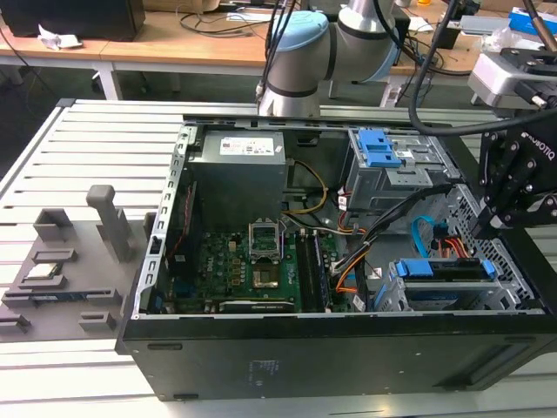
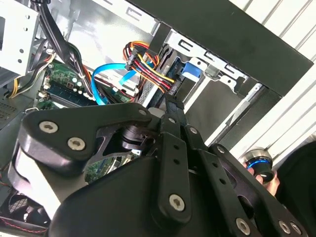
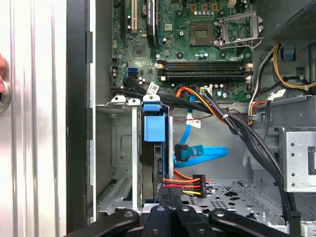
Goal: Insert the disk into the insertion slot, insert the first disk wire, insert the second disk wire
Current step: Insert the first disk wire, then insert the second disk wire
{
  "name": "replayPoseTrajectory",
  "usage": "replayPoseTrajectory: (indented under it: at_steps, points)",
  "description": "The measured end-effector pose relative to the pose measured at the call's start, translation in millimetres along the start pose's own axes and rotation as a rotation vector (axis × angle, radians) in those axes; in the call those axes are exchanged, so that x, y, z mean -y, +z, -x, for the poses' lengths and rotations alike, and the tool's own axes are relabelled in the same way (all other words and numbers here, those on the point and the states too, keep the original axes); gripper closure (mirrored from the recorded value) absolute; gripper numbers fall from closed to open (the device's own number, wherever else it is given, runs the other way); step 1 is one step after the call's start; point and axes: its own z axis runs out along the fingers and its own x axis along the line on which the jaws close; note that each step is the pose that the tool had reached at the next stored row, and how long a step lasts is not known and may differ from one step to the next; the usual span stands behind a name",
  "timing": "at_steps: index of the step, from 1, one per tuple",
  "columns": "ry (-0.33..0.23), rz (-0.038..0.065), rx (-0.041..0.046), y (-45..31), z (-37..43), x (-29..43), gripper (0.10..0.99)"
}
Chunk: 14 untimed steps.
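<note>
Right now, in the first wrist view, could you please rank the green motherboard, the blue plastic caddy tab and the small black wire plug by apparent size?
1. green motherboard, by far the largest
2. blue plastic caddy tab
3. small black wire plug, the smallest
None of these are close calls.

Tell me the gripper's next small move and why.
Probably a short push toward the disk, which already sits in the insertion slot. The gripper is right at the first disk wire, whose end lies against the disk; whether it is seated I cannot tell. The second disk wire hangs loose beside it.
</note>
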Motion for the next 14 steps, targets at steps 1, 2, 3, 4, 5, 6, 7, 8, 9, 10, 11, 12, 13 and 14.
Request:
replayPoseTrajectory:
  at_steps: [1, 2, 3, 4, 5, 6, 7, 8, 9, 10, 11, 12, 13, 14]
  points:
    - [0.000, 0.000, 0.0000, 0.0, 0.0, 0.0, 0.980]
    - [0.000, 0.000, 0.0000, 0.0, 0.0, 0.0, 0.980]
    - [0.000, 0.000, 0.0000, 0.0, 0.0, 0.0, 0.980]
    - [0.000, 0.000, 0.0000, 0.0, 0.0, 0.0, 0.980]
    - [0.000, 0.000, 0.0000, -0.1, 0.0, 0.0, 0.980]
    - [0.000, 0.000, 0.0001, 0.0, 0.0, 0.0, 0.980]
    - [0.000, 0.000, 0.0000, -0.1, 0.0, 0.0, 0.980]
    - [0.000, 0.000, 0.0000, -0.1, 0.0, 0.0, 0.918]
    - [0.000, 0.000, 0.0000, -0.1, 0.0, 0.0, 0.851]
    - [0.000, 0.000, 0.0000, -0.1, 0.0, 0.0, 0.851]
    - [0.000, 0.000, 0.0000, -0.1, 0.0, 0.0, 0.784]
    - [0.000, 0.000, -0.0002, -0.2, 0.2, 0.0, 0.784]
    - [0.000, 0.000, 0.0000, -0.1, 0.7, -0.1, 0.784]
    - [0.000, 0.000, 0.0006, 0.4, 2.3, -0.3, 0.784]
